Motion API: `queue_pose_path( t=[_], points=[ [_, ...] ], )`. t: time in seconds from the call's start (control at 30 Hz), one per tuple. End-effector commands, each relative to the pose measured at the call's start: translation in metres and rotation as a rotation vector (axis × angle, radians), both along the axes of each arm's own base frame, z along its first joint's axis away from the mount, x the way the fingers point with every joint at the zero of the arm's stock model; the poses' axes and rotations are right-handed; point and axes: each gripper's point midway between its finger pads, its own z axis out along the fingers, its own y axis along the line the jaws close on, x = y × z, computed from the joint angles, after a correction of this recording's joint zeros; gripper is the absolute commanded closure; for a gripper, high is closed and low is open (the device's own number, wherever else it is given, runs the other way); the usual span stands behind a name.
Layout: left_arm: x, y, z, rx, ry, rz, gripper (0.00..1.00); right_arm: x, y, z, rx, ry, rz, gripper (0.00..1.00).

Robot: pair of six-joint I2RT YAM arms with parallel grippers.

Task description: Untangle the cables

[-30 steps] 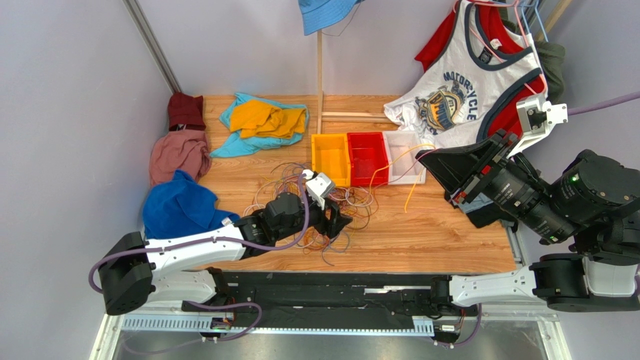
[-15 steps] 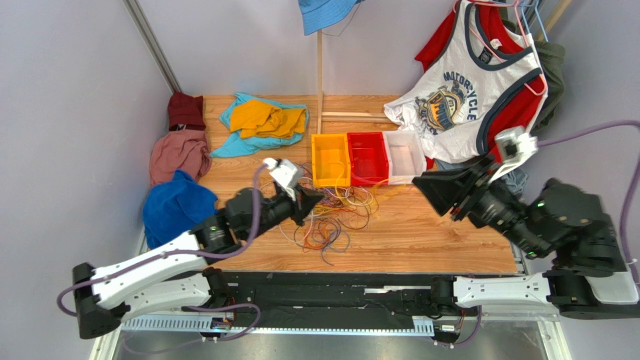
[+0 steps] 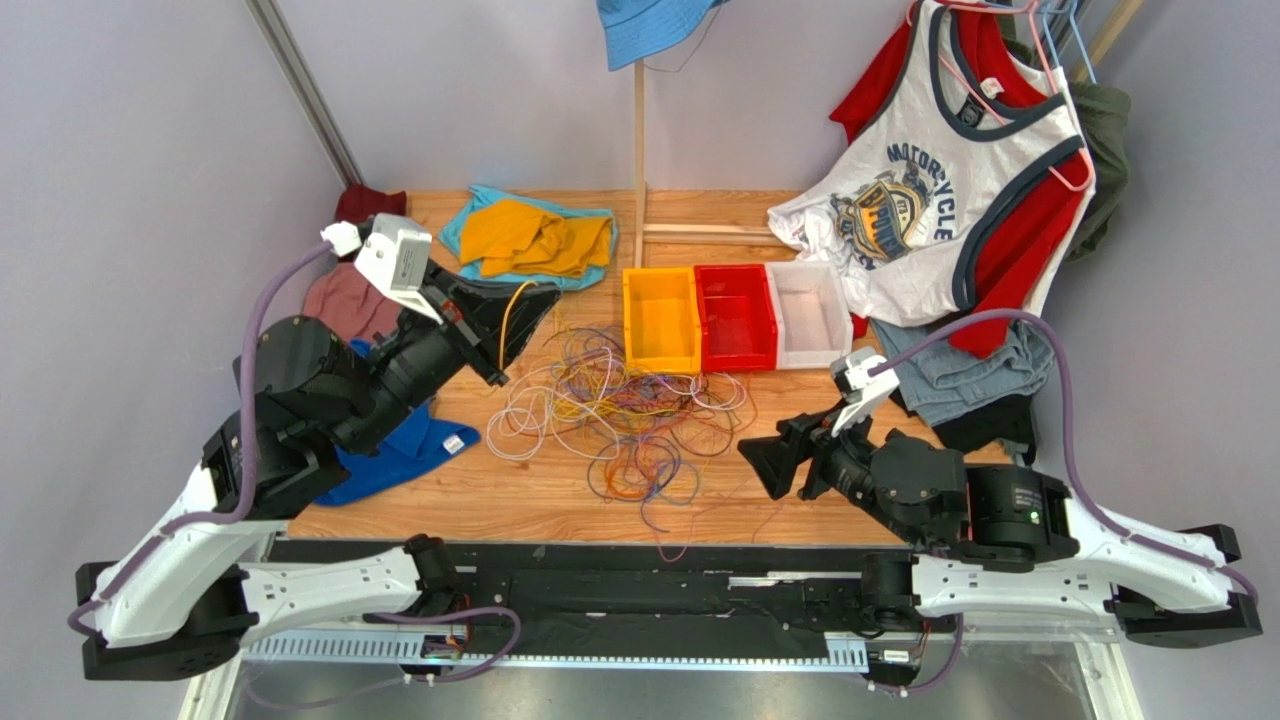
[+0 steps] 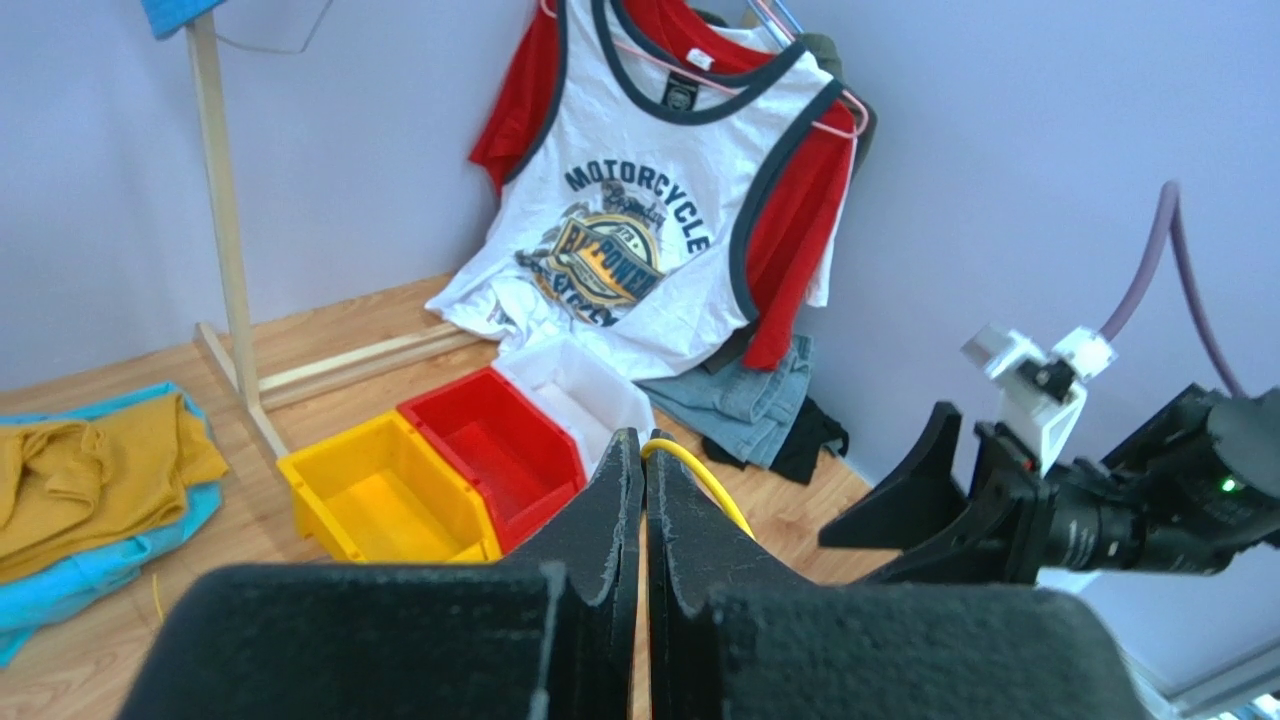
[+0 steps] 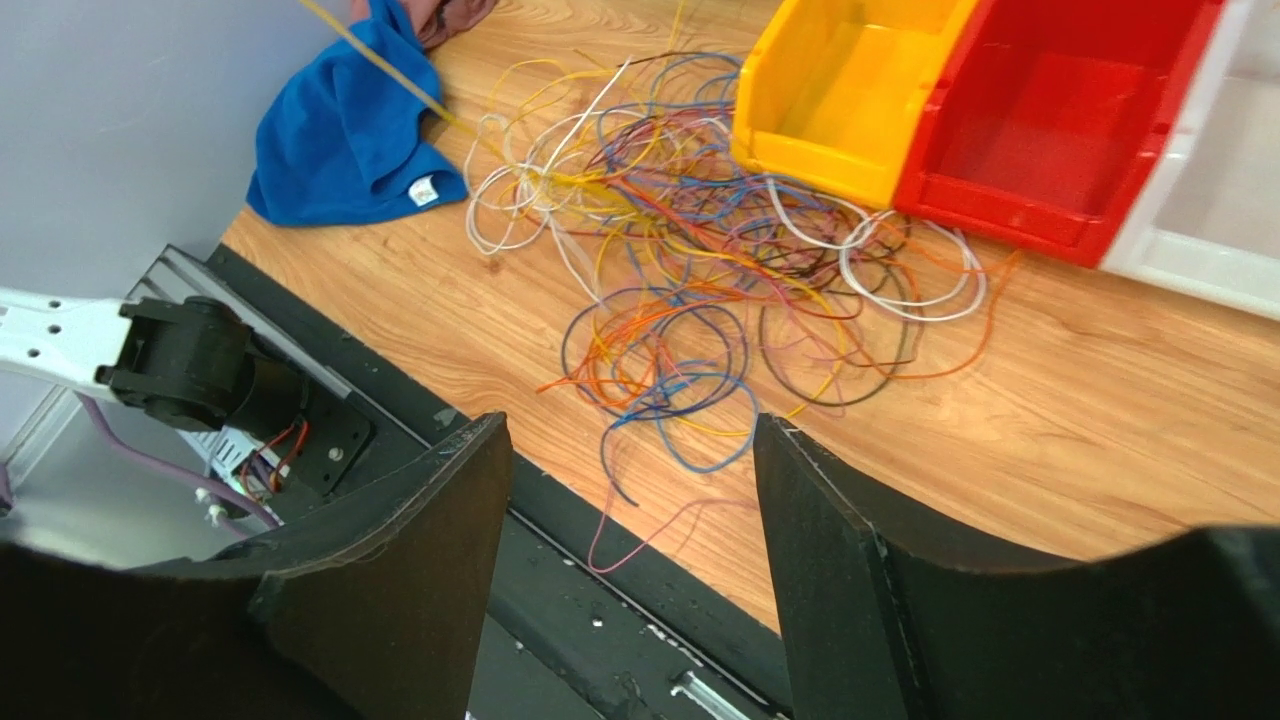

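Observation:
The cables lie in a loose tangle of white, yellow, orange, purple and blue loops in the middle of the wooden table. My left gripper hangs raised to the left of the pile, shut on one yellow cable that runs down into the tangle. In the left wrist view the shut gripper pinches that yellow cable at the tips. My right gripper stands open well above the table at the pile's front right. In its wrist view the gripper is empty, with the cables beyond it.
Yellow, red and white bins stand in a row behind the pile. A blue cloth lies left, teal and yellow clothes at the back, jeans right. A tank top hangs by a wooden pole.
My left gripper shut on a yellow cable in the pile and rose up and to the left with it. My right gripper opened and swung down from the back right to the table's front.

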Motion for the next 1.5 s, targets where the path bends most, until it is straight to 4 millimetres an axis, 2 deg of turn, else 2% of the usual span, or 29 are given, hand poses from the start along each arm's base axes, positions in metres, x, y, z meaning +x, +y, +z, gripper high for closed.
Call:
queue_pose_path(
  t=[0.0, 0.03, 0.07, 0.1, 0.13, 0.2, 0.23, 0.33, 0.47, 0.5, 0.67, 0.7, 0.73, 0.77, 0.83, 0.9, 0.97, 1.0, 1.03, 1.1, 1.13, 1.17, 1.2, 1.23, 1.27, 1.33, 1.43, 1.47],
  points=[
    [-0.001, -0.007, 0.031, 0.023, -0.016, -0.025, 1.0, -0.003, 0.034, 0.032, 0.165, -0.061, 0.072, 0.36],
    [-0.001, -0.009, 0.036, 0.03, -0.013, -0.028, 1.0, -0.001, 0.04, 0.044, 0.217, -0.083, 0.077, 0.35],
    [-0.001, -0.009, 0.044, 0.024, -0.019, -0.031, 1.0, 0.0, 0.046, 0.045, 0.213, -0.102, 0.081, 0.35],
    [-0.001, -0.011, 0.061, 0.006, -0.038, -0.036, 1.0, 0.002, 0.05, 0.043, 0.2, -0.131, 0.09, 0.35],
    [-0.001, -0.013, 0.065, 0.014, -0.038, -0.038, 1.0, 0.002, 0.056, 0.054, 0.239, -0.157, 0.101, 0.35],
    [-0.001, -0.016, 0.087, -0.005, -0.064, -0.049, 1.0, 0.003, 0.066, 0.053, 0.204, -0.198, 0.126, 0.32],
    [-0.001, -0.017, 0.09, 0.0, -0.067, -0.05, 1.0, 0.003, 0.072, 0.058, 0.207, -0.211, 0.135, 0.32],
    [-0.001, -0.019, 0.109, -0.016, -0.089, -0.056, 1.0, 0.011, 0.096, 0.047, 0.121, -0.234, 0.131, 0.3],
    [-0.003, -0.022, 0.13, -0.048, -0.109, -0.073, 1.0, 0.025, 0.115, 0.045, 0.068, -0.273, 0.087, 0.29],
    [-0.004, -0.023, 0.133, -0.051, -0.113, -0.079, 1.0, 0.028, 0.118, 0.05, 0.084, -0.287, 0.07, 0.29],
    [-0.009, -0.026, 0.146, -0.071, -0.127, -0.113, 1.0, 0.057, 0.138, 0.048, 0.062, -0.297, 0.027, 0.28],
    [-0.009, -0.027, 0.146, -0.073, -0.127, -0.117, 1.0, 0.06, 0.145, 0.058, 0.101, -0.309, 0.029, 0.28],
    [-0.01, -0.027, 0.147, -0.074, -0.128, -0.119, 1.0, 0.064, 0.154, 0.05, 0.079, -0.3, 0.033, 0.28],
    [-0.011, -0.026, 0.149, -0.077, -0.132, -0.12, 1.0, 0.071, 0.157, 0.058, 0.093, -0.304, 0.022, 0.28],
    [-0.011, -0.025, 0.149, -0.079, -0.132, -0.12, 1.0, 0.081, 0.171, 0.05, 0.069, -0.29, 0.014, 0.28],
    [-0.013, -0.021, 0.151, -0.082, -0.137, -0.118, 1.0, 0.089, 0.179, 0.058, 0.089, -0.29, 0.019, 0.29],
    [-0.013, -0.018, 0.151, -0.081, -0.142, -0.112, 1.0, 0.1, 0.188, 0.049, 0.071, -0.28, 0.004, 0.31],
    [-0.014, -0.017, 0.151, -0.08, -0.143, -0.111, 1.0, 0.103, 0.192, 0.054, 0.083, -0.279, 0.005, 0.32],
    [-0.014, -0.016, 0.151, -0.079, -0.144, -0.11, 1.0, 0.112, 0.194, 0.047, 0.068, -0.268, -0.002, 0.37],
    [-0.014, -0.012, 0.151, -0.078, -0.147, -0.101, 1.0, 0.117, 0.198, 0.047, 0.075, -0.258, -0.001, 0.52],
    [-0.015, -0.011, 0.15, -0.078, -0.147, -0.1, 1.0, 0.121, 0.195, 0.047, 0.072, -0.258, -0.015, 0.65],
    [-0.015, -0.009, 0.149, -0.075, -0.148, -0.094, 1.0, 0.123, 0.194, 0.048, 0.072, -0.259, -0.022, 0.74],
    [-0.014, -0.008, 0.148, -0.072, -0.146, -0.088, 1.0, 0.126, 0.187, 0.049, 0.056, -0.263, -0.041, 0.98],
    [-0.015, -0.003, 0.149, -0.074, -0.15, -0.079, 1.0, 0.127, 0.181, 0.062, 0.064, -0.274, -0.064, 1.0],
    [-0.011, -0.002, 0.144, -0.064, -0.144, -0.059, 1.0, 0.127, 0.171, 0.062, 0.024, -0.269, -0.083, 1.0],
    [-0.011, 0.009, 0.142, -0.069, -0.146, -0.025, 1.0, 0.124, 0.147, 0.11, 0.059, -0.327, -0.123, 1.0],
    [0.002, 0.008, 0.112, -0.027, -0.116, 0.034, 1.0, 0.114, 0.112, 0.162, 0.082, -0.379, -0.149, 1.0],
    [0.006, 0.011, 0.109, -0.036, -0.111, 0.063, 1.0, 0.108, 0.096, 0.194, 0.115, -0.397, -0.156, 1.0]
  ],
)
